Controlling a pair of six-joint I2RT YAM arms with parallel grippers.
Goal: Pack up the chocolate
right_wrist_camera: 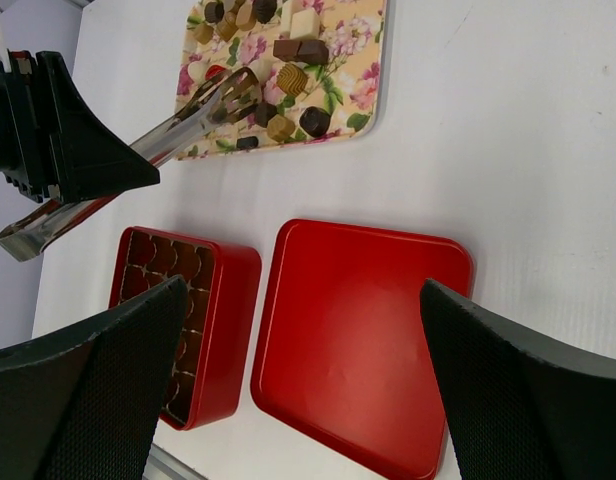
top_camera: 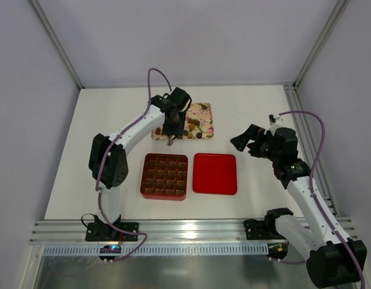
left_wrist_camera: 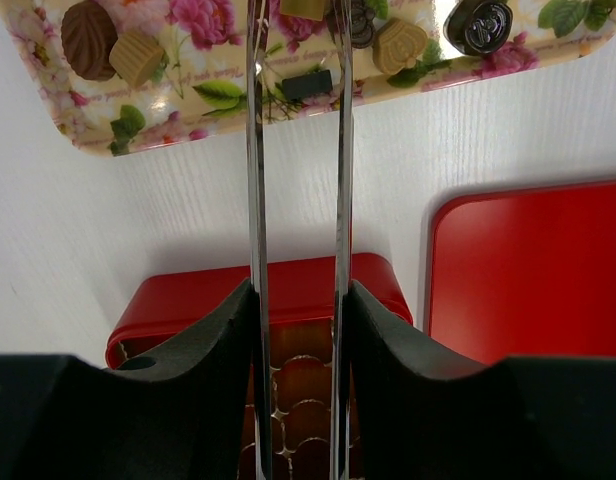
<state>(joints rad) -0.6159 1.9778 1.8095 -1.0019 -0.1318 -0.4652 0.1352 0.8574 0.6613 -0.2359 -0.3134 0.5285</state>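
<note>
Toward the table's far edge, on the floral tray: chocolate, loose, dark and tan, round and square, pointing every which way. Between tray and near edge: red box, red lid just beside it. Clamping steel tongs in the left pincer, tips over the pieces. Holding the right pincer wide apart.

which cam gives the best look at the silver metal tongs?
Right wrist: the silver metal tongs show side-on at nearly full length, tips over the cream floral-print tray. Left wrist shows only the two blades edge-on between the fingers of the left gripper. Top external hides most under that gripper; one end pokes out.
</note>
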